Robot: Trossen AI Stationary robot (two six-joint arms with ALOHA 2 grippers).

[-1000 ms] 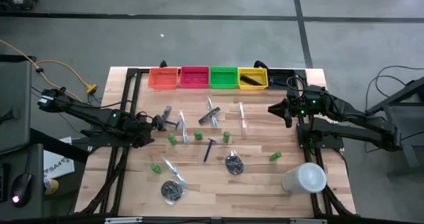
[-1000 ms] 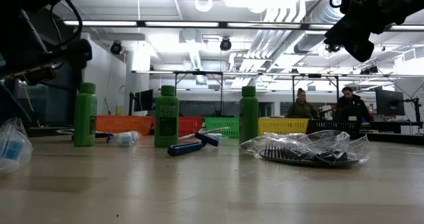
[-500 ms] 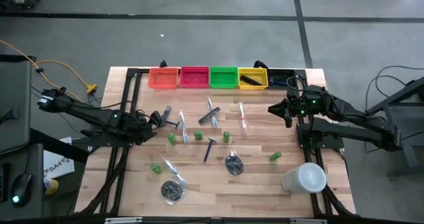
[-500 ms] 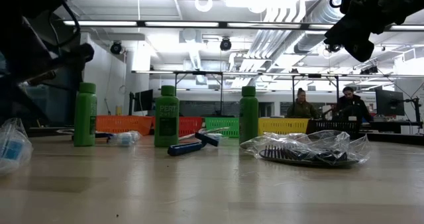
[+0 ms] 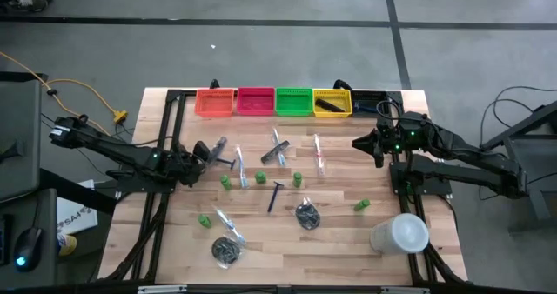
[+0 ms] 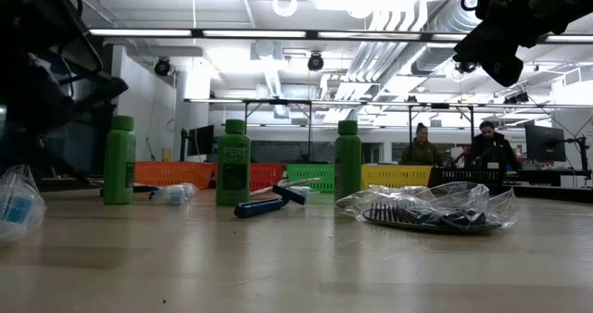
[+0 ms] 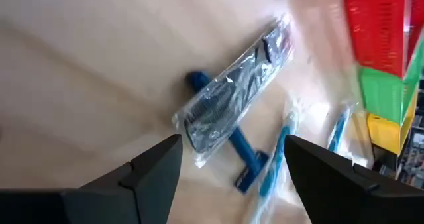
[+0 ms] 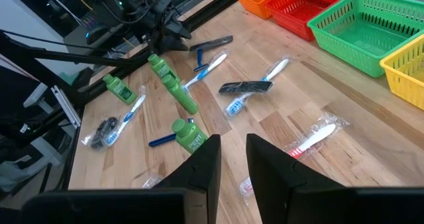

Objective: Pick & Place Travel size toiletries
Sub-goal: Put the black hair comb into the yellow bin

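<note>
my left gripper (image 7: 228, 161) hovers with fingers spread over a clear-wrapped grey comb (image 7: 232, 95) lying across a blue razor (image 7: 228, 141) at the table's nine o'clock; my right gripper (image 8: 232, 161), nearly closed and empty, waits at three o'clock.

The tabletop (image 5: 339, 233) is pale planked wood with a smooth, faintly shiny finish. The bins (image 5: 274, 102) look like moulded plastic mesh in bright, slightly glossy colours. The green bottles (image 6: 232, 163) are matt plastic. A comb (image 7: 233, 100) lies in crinkly clear film that catches the light, over a smooth blue plastic razor (image 7: 240, 148). The large white cylinder (image 5: 401, 233) looks smooth and matt.
</note>
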